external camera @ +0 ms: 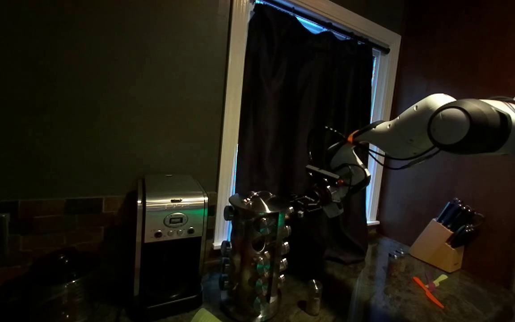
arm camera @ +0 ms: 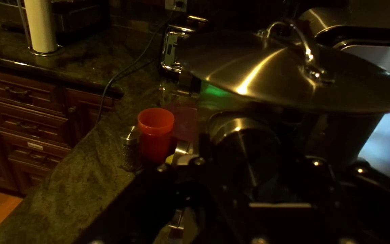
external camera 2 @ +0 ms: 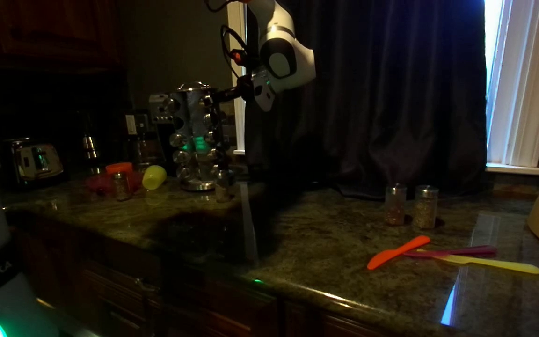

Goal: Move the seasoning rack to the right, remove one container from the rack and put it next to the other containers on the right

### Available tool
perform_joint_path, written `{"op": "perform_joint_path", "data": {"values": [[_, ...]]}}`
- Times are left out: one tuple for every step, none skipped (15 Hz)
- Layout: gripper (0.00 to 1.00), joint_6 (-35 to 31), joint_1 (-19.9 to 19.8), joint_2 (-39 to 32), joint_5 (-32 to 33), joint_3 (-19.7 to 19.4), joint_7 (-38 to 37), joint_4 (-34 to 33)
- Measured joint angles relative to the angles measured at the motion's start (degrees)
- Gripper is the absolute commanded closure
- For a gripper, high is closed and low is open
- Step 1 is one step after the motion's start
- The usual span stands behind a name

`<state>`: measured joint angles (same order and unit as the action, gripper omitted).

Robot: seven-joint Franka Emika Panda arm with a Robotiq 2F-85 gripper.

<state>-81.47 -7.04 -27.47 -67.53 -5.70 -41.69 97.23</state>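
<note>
Tool (external camera: 300, 206) hanging at an upper jar (arm camera: 240, 130) of the seasoning rack (external camera: 243, 237), too dark to tell if spread or pinching, rack standing toward the tool's seven o'clock in both exterior views, two jars (external camera 2: 425, 209) sitting toward its four in an exterior view.

Counter (external camera 2: 316, 248): we see it dark, mottled, glossy
Seasoning rack (external camera: 251, 257): upright near the silver appliance (external camera: 171, 237)
Knives (external camera 2: 456, 253): three, near two upright jars (external camera 2: 425, 208)

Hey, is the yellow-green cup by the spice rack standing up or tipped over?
Tipped over: in an exterior view, the yellow-green cup lies on its side, body slanting.
</note>
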Motion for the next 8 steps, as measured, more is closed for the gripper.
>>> {"op": "perform_joint_path", "data": {"values": [[0.76,0.00,-0.01,0.32,0.37,-0.18,0.50,0.21],[0.76,0.00,-0.07,0.58,0.67,-0.38,0.80,0.38],[0.76,0.00,-0.15,0.76,0.80,-0.61,0.86,0.55],[0.76,0.00,-0.26,0.83,0.81,-0.86,0.86,0.73],[0.76,0.00,-0.47,0.83,0.71,-1.00,0.85,0.95],[0.76,0.00,-0.68,0.83,0.40,-1.11,0.69,1.28],[0.76,0.00,-0.94,0.84,-0.16,-1.19,0.45,1.75],[0.76,0.00,-1.25,0.82,-0.59,-1.26,0.36,2.18]]}}
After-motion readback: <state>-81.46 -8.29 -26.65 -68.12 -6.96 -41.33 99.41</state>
